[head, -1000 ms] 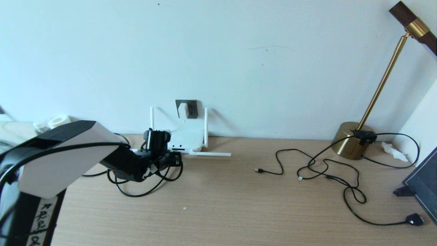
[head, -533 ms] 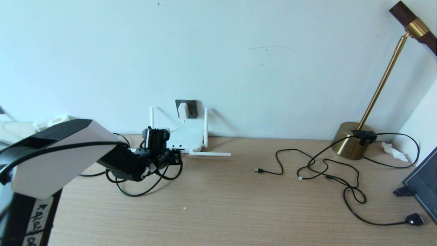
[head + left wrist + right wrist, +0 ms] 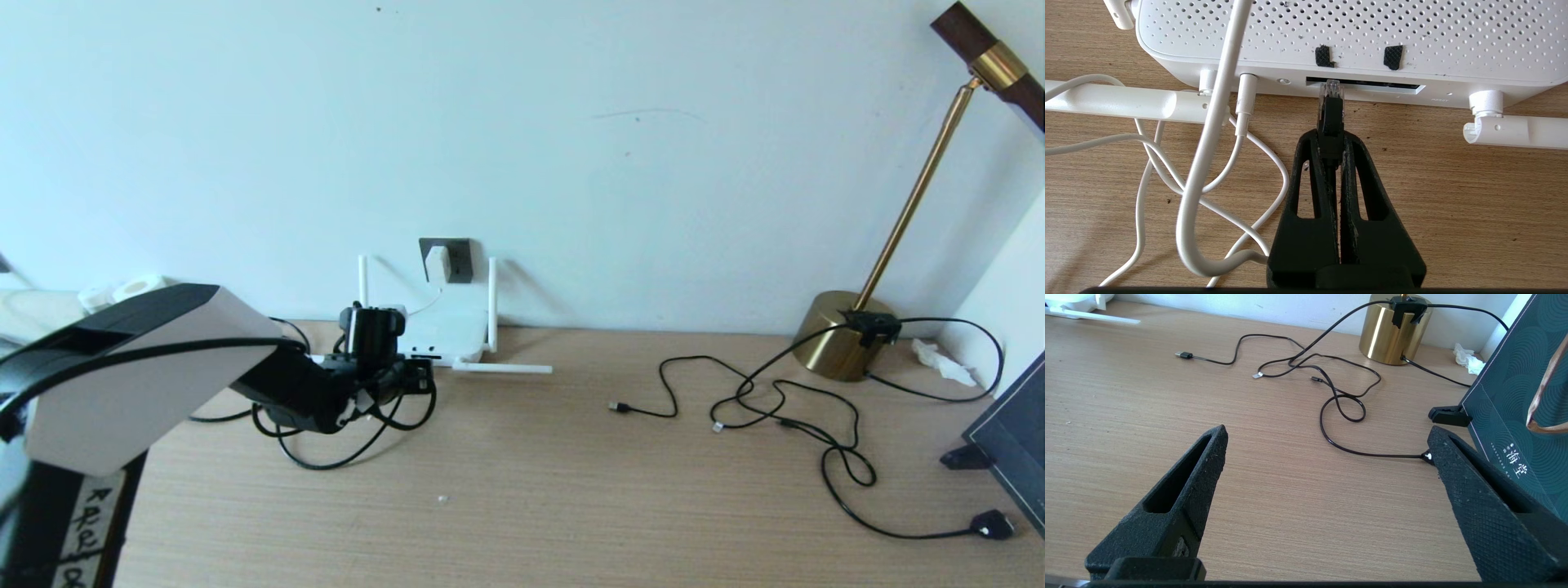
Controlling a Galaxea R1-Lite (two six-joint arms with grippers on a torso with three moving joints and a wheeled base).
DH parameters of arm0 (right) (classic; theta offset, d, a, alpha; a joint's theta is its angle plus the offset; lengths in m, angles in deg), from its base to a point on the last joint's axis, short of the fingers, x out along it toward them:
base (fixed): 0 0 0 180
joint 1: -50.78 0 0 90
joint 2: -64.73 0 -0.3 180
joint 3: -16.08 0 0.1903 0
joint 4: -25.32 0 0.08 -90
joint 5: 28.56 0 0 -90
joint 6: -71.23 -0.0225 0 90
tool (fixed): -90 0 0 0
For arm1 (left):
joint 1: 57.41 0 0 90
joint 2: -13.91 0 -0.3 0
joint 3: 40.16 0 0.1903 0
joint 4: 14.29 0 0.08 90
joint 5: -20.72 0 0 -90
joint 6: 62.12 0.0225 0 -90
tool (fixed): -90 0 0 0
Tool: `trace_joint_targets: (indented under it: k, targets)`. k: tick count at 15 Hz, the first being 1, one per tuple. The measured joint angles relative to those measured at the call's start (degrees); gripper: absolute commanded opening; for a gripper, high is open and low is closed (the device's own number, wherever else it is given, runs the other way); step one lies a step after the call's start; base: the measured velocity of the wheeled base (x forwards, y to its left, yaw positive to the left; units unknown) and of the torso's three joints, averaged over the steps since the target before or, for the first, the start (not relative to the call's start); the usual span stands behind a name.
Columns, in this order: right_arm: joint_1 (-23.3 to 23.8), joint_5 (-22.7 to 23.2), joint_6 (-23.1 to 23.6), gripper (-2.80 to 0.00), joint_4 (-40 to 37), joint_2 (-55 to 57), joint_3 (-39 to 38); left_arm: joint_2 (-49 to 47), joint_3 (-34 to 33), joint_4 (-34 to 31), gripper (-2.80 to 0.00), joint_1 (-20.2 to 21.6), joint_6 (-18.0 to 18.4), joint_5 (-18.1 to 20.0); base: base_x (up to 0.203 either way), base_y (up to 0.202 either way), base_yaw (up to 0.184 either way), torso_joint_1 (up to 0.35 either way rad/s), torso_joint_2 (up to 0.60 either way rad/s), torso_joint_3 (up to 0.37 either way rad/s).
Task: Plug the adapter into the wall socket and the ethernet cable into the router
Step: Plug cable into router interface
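Left gripper (image 3: pixel 1332 141) clamping the ethernet cable (image 3: pixel 1331 118), clear tip touching the port slot of the router (image 3: pixel 1339 36) at the worktop's (image 3: pixel 571 490) rear edge; adapter (image 3: pixel 437 263) sitting in wall socket (image 3: pixel 457 260); right gripper (image 3: pixel 1327 445) gaping, holding nothing.

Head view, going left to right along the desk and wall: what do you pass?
Left gripper shut on the ethernet cable → router, with the wall socket and plugged-in adapter above it → loose thin black cables → brass lamp base → dark box.
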Motion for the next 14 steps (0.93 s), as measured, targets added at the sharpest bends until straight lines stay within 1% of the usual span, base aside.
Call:
trace_joint_targets:
  k: [14]
  targets:
    - [0.0,0.0,0.0,0.00,0.0,0.0,0.0,1.2,-2.2,0.0,-2.80,0.0,-0.3,-0.1,0.000,0.000,0.000,0.000,0.00,0.000]
